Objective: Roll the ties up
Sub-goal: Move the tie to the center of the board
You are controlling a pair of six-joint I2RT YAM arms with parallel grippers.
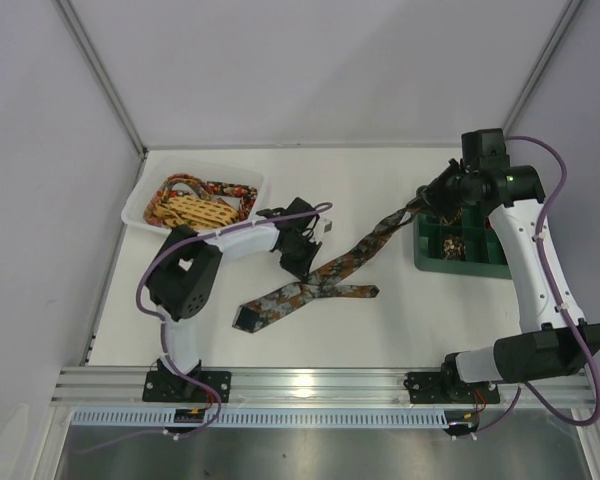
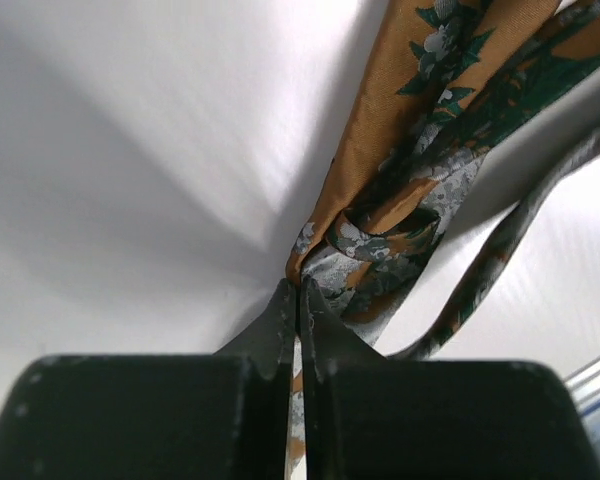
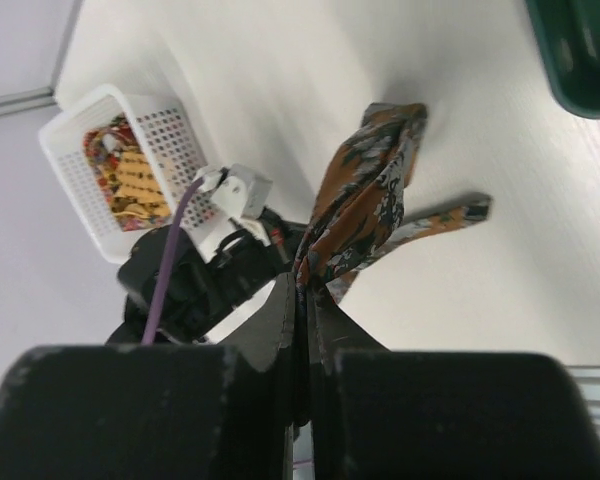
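Note:
A dark brown and orange mottled tie [image 1: 280,300] runs diagonally across the table, its wide end near the front left. My left gripper [image 1: 302,262] is shut on a folded bunch of this tie [image 2: 410,200] near its middle, with fabric pinched between the fingertips [image 2: 286,300]. My right gripper [image 1: 417,205] is shut on the looped middle and holds it raised above the table beside the green bin. In the right wrist view the tie [image 3: 365,195] hangs down from the shut gripper [image 3: 302,285] to the table.
A white perforated basket [image 1: 140,205] at the back left holds a yellow lattice tie [image 1: 195,210] and a red-floral tie [image 1: 230,188]. A green bin [image 1: 460,264] at the right holds small rolled coils [image 1: 450,243]. An aluminium rail [image 1: 310,380] lines the near edge.

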